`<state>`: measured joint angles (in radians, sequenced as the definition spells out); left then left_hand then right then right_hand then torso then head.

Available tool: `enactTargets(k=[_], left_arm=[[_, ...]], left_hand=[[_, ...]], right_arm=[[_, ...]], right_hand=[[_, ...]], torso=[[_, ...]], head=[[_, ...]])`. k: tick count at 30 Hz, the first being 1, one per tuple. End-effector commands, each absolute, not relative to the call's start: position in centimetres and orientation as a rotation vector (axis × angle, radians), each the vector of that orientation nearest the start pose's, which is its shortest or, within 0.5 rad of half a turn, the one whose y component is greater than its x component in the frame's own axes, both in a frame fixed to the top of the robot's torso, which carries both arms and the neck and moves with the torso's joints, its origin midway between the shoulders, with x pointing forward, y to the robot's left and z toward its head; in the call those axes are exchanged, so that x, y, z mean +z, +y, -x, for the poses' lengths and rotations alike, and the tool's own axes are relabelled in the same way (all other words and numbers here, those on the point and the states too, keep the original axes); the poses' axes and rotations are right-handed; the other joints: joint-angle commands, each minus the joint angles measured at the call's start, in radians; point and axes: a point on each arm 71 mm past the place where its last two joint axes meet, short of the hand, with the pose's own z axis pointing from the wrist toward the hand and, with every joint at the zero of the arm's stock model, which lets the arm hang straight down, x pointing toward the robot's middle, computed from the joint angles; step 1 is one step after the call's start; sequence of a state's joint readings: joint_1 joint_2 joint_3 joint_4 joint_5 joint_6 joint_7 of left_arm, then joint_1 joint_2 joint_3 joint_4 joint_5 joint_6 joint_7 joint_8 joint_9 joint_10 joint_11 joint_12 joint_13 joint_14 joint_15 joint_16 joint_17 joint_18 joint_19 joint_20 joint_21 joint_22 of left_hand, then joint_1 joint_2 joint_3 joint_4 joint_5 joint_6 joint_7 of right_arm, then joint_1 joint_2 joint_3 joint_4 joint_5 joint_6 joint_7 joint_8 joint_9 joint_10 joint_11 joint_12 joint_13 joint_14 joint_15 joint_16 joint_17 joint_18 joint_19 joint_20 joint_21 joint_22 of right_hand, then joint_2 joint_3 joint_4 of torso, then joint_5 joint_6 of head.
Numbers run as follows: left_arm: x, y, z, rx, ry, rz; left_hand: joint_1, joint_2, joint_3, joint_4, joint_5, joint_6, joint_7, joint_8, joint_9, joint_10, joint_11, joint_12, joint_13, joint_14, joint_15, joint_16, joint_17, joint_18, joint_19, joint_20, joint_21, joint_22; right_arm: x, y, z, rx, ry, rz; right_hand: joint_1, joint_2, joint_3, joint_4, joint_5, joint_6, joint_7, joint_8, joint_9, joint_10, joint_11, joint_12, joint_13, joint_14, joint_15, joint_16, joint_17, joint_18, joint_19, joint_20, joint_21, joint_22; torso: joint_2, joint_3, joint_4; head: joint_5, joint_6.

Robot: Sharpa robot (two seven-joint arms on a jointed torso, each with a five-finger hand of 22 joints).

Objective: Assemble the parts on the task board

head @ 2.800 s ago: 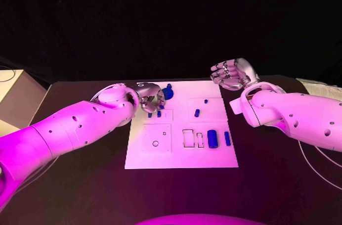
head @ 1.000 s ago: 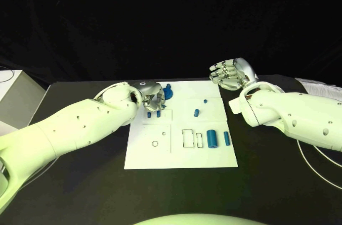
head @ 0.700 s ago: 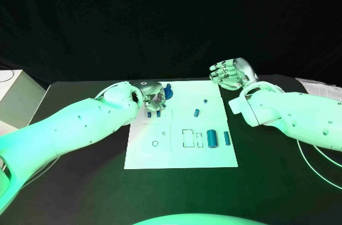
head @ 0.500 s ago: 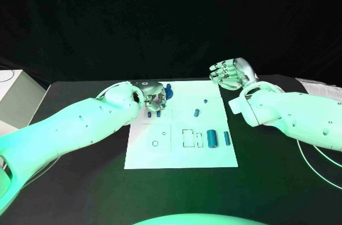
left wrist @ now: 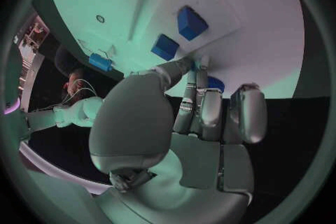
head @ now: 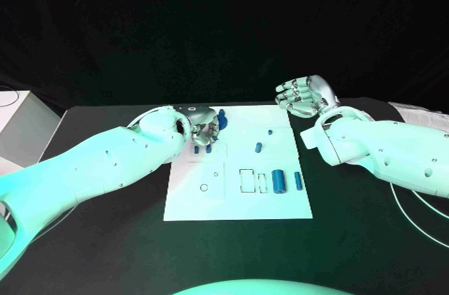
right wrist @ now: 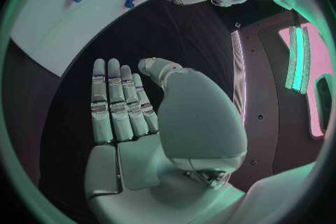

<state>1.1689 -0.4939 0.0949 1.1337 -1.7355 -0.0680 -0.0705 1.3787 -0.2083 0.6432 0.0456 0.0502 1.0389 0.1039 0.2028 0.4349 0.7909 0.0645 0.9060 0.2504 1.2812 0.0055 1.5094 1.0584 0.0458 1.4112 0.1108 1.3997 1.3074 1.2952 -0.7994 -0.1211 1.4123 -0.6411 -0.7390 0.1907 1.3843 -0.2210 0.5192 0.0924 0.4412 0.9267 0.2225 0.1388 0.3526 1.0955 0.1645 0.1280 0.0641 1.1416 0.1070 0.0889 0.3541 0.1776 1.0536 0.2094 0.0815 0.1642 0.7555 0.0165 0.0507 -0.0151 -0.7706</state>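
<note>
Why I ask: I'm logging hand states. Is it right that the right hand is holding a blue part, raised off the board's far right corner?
Not quite. The right hand is raised off the task board's far right corner, but it holds nothing: the right wrist view shows its fingers straight and its palm bare.

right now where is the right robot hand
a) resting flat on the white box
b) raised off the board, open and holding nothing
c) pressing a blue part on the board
b: the right robot hand is lifted beside the task board's far right corner, fingers extended and nothing in them.
</note>
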Motion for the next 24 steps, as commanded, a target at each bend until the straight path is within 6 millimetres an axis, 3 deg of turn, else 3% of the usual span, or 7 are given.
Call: enactTargets(k=[1, 10, 24], left_arm=[[-20.7, 12.5, -54.6, -0.467, 1.796, -0.456], [-20.4, 12.6, -54.7, -0.493, 1.738, -0.437], [-18.6, 13.2, -54.3, -0.672, 1.541, -0.305]], left_hand=[[0.003, -0.001, 0.006, 0.002, 0.002, 0.008, 0.004, 0.007, 0.001, 0.009, 0.000, -0.005, -0.002, 0.011, -0.001, 0.005, 0.005, 0.015, 0.002, -0.007, -0.001, 0.063], [-0.021, -0.011, 0.010, 0.012, 0.002, 0.015, 0.002, 0.008, 0.001, 0.021, 0.003, -0.011, -0.006, 0.013, 0.002, 0.006, 0.006, 0.016, 0.001, -0.006, -0.003, 0.061], [-0.027, -0.011, 0.023, 0.014, 0.003, 0.018, 0.006, 0.008, 0.001, 0.029, 0.002, -0.014, -0.008, 0.030, 0.002, 0.009, 0.031, 0.012, 0.012, -0.006, 0.009, 0.075]], right_arm=[[-15.3, -23.4, -51.8, 0.922, 1.296, -0.565], [-15.2, -23.4, -51.7, 0.921, 1.291, -0.564], [-15.2, -23.6, -51.8, 0.920, 1.283, -0.564]], right_hand=[[-0.008, 0.001, 0.001, -0.004, -0.006, 0.009, 0.000, -0.002, -0.001, 0.002, -0.007, -0.004, -0.001, 0.008, -0.001, -0.007, -0.001, 0.003, 0.008, 0.000, 0.002, -0.001], [-0.008, 0.001, 0.000, -0.004, -0.006, 0.010, 0.000, -0.002, -0.001, 0.002, -0.007, -0.004, -0.001, 0.008, -0.001, -0.007, -0.002, 0.003, 0.008, 0.000, 0.002, -0.001], [-0.009, 0.000, 0.000, -0.004, -0.006, 0.010, 0.000, -0.002, -0.001, 0.002, -0.007, -0.004, -0.001, 0.008, -0.001, -0.007, -0.002, 0.003, 0.008, 0.000, 0.002, -0.002]], torso=[[0.000, 0.0001, 0.0006], [0.000, 0.0008, -0.0004], [0.000, 0.0003, -0.0013]], head=[[0.000, 0.001], [0.003, 0.004], [0.005, 0.010]])
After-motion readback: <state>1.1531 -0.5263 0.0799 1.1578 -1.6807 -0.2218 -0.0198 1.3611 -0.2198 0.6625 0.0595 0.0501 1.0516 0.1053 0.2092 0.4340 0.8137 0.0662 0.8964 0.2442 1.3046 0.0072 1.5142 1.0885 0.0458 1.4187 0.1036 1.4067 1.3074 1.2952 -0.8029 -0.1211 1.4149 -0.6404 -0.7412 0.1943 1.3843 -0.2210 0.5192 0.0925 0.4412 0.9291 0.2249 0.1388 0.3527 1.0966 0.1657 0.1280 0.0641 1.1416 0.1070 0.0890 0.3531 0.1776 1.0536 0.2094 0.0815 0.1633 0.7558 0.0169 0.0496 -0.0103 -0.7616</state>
